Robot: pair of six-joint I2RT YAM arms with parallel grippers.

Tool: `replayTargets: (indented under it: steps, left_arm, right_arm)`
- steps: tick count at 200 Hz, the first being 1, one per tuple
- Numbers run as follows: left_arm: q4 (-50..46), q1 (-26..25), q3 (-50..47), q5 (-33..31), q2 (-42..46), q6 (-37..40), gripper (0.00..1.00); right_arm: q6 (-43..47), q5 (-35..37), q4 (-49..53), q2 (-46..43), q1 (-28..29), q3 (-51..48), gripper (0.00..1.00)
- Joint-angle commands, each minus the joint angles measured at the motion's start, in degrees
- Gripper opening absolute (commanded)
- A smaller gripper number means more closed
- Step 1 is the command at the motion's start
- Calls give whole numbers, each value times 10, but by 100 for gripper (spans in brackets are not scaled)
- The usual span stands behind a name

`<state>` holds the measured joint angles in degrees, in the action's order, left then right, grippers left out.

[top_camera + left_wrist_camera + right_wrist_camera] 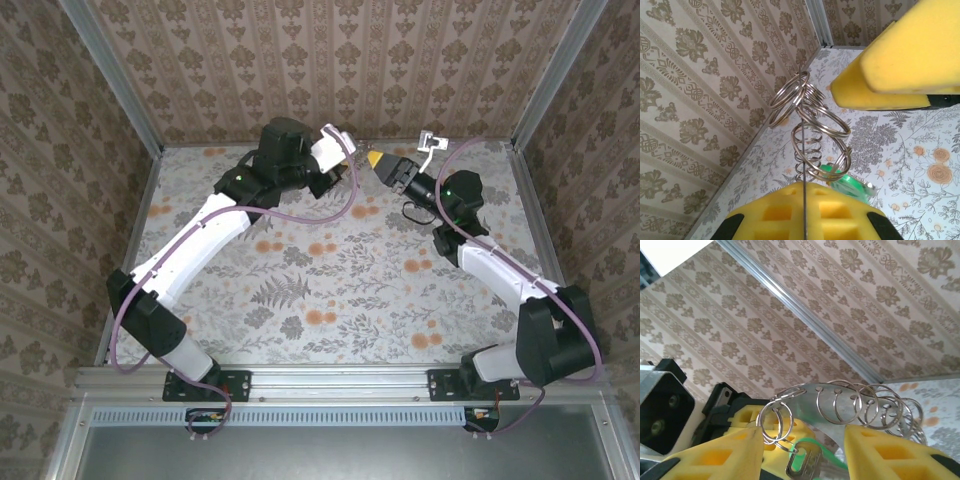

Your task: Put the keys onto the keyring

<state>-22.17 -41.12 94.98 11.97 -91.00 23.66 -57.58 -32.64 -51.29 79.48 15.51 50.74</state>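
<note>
Keyring (809, 150), a bunch of linked silver split rings on a thin metal strip (824, 432), is held off the surface (330, 290) at 12 o'clock, near the back wall (330, 60).

Left pincer (803, 200) is clenched on that strip. Right pincer (804, 436) is half open and closing, with its fingers either side of the rings. Key (805, 465), green head, hangs at 6 o'clock under the small rings. We can't tell if it's threaded.

Risks, our read:
- Right pincer bites ring wire instead of the key and twists the bunch.
- The thin strip slips out of the left grip.
- A loose key drops to the surface.

Left wrist view gives the strip edge-on and the ring stack. Right wrist view gives the strip's flat face and the key's metal part. From the top view we get both arms meeting, but the rings are too small to read.
</note>
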Motion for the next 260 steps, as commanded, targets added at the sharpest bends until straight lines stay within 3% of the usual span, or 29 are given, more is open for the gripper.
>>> replayTargets:
  steps: [1, 25, 97, 260]
  left_arm:
    - [45, 7, -9, 32, 35, -25, 0]
    - [53, 8, -17, 44, 42, -36, 0]
    - [56, 8, -24, 57, 49, -43, 0]
    - [55, 7, -37, 61, 56, -42, 0]
  right_arm:
    - [-78, -29, -97, 23, -2, 13, 41]
    - [-106, -36, -134, 34, -1, 3, 36]
    - [-92, -48, -143, 24, 20, -24, 37]
    - [24, -37, 20, -29, 22, 31, 36]
